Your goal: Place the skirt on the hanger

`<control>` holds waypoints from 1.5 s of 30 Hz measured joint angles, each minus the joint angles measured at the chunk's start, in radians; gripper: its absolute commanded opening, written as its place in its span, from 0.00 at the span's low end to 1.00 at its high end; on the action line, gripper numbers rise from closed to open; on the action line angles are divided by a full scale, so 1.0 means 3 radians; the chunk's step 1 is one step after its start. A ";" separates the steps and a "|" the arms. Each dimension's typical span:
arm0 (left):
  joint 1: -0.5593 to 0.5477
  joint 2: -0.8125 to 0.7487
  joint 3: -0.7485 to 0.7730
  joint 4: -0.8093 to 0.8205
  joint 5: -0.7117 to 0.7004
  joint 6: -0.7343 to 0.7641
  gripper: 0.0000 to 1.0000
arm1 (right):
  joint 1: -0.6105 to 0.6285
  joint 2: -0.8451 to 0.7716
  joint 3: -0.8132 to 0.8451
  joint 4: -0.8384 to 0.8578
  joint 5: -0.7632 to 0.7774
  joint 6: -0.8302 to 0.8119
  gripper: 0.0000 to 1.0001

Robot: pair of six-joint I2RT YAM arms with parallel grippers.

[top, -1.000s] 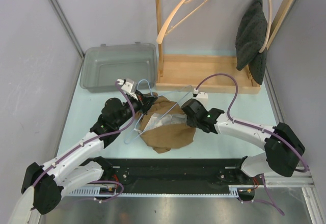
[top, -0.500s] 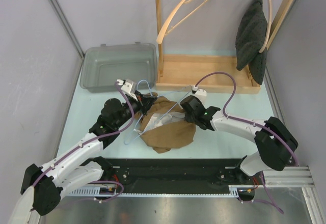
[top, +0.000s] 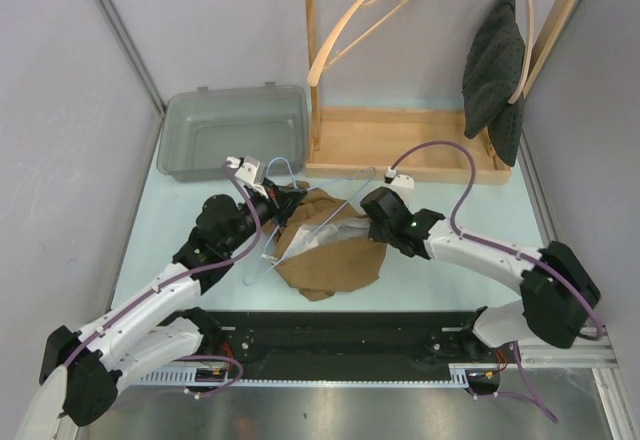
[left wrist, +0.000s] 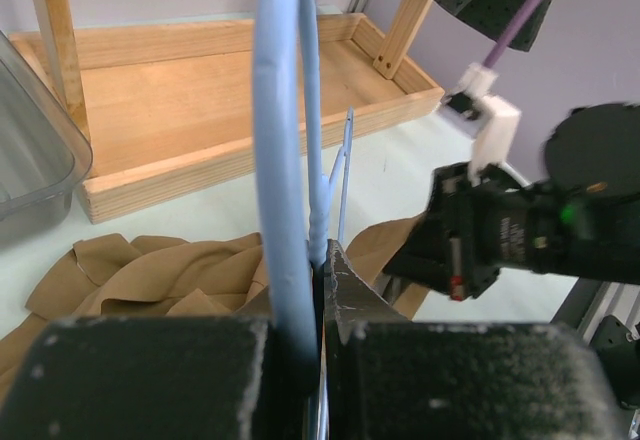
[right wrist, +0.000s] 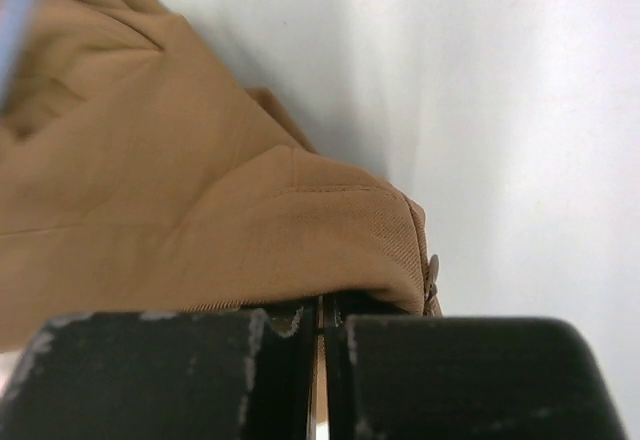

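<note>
A tan skirt [top: 330,258] lies crumpled on the table between my two arms. A light blue wire hanger [top: 300,222] is held up above it, with its hook up near my left gripper [top: 284,198]. That gripper is shut on the hanger's neck [left wrist: 285,160], above the skirt [left wrist: 150,270]. My right gripper [top: 370,224] is at the skirt's right edge, shut on the buttoned waistband fold [right wrist: 330,220]. A sliver of the hanger [right wrist: 15,10] shows at the top left of the right wrist view. The right gripper [left wrist: 470,245] also shows in the left wrist view.
A grey plastic bin [top: 235,130] stands at the back left. A wooden rack base [top: 400,150] sits behind the skirt, with a wooden hanger [top: 365,15] and a dark garment [top: 495,60] hanging above it. A black rail [top: 330,335] runs along the near edge.
My right gripper shifted slightly left, then back right, and shut on the skirt edge. The left arm and the hanger have barely moved.
</note>
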 measured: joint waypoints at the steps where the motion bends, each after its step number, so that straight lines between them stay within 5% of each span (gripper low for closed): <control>1: -0.0001 -0.0008 0.0000 0.0000 -0.0001 0.0000 0.00 | -0.0003 -0.0107 0.0000 -0.0051 0.0005 0.0005 0.00; 9: -0.0009 -0.0025 0.0000 0.0001 -0.0011 0.0000 0.00 | -0.0111 -0.0769 0.0000 -0.0323 -0.0089 0.0042 0.02; 23: -0.0015 -0.0025 0.0000 0.0004 -0.0013 0.0001 0.00 | -0.0403 -0.0821 0.0000 -0.0403 -0.0944 -0.0048 0.15; 29: -0.0031 -0.0025 0.0000 0.0004 -0.0015 0.0000 0.00 | -0.0421 -0.0786 0.0000 -0.0434 -0.1074 -0.0089 0.00; 45: -0.0045 -0.0114 0.0000 -0.0061 0.0108 0.0031 0.00 | -0.0858 -0.0923 0.0000 -0.0519 -0.1164 -0.0149 0.00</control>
